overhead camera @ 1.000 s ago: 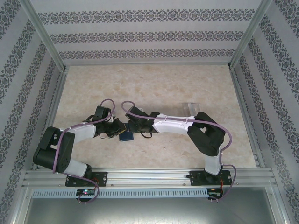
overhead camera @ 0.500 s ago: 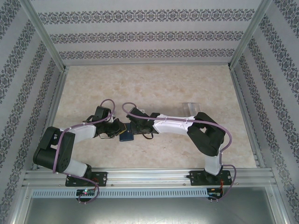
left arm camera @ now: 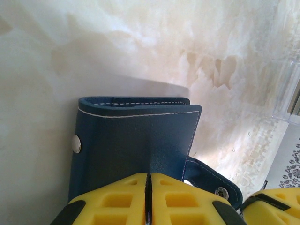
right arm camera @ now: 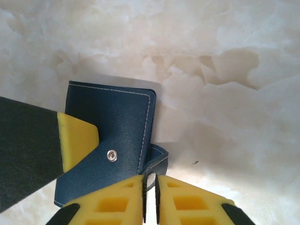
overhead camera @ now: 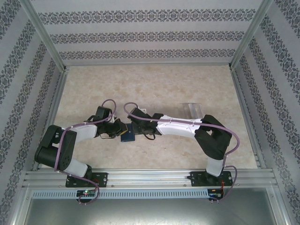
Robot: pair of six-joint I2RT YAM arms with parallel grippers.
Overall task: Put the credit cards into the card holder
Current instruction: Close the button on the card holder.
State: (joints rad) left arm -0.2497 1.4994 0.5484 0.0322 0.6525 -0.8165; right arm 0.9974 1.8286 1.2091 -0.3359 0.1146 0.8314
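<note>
The navy-blue card holder (overhead camera: 126,137) lies between both grippers near the table's front middle. In the left wrist view it (left arm camera: 136,140) is folded shut, with white stitching and a snap stud on its left side. My left gripper (left arm camera: 148,177) is shut on its near edge. From the right wrist the card holder (right arm camera: 112,126) shows its snap tab curling out at its lower right corner. My right gripper (right arm camera: 150,180) is partly open around that tab, which sits in the thin gap between the jaws. A left finger (right arm camera: 77,140) presses the holder's left side. The credit cards are out of view.
A small clear plastic piece (overhead camera: 192,110) stands on the marble-patterned table (overhead camera: 154,84) behind the right forearm, and its edge (left arm camera: 290,93) shows at the right of the left wrist view. Patterned walls enclose the table on three sides. A metal rail (overhead camera: 150,176) runs along the front.
The right gripper's jaws have narrowed around the snap tab, and the right arm's elbow has shifted slightly to the right. The left gripper has kept its grip and place.
</note>
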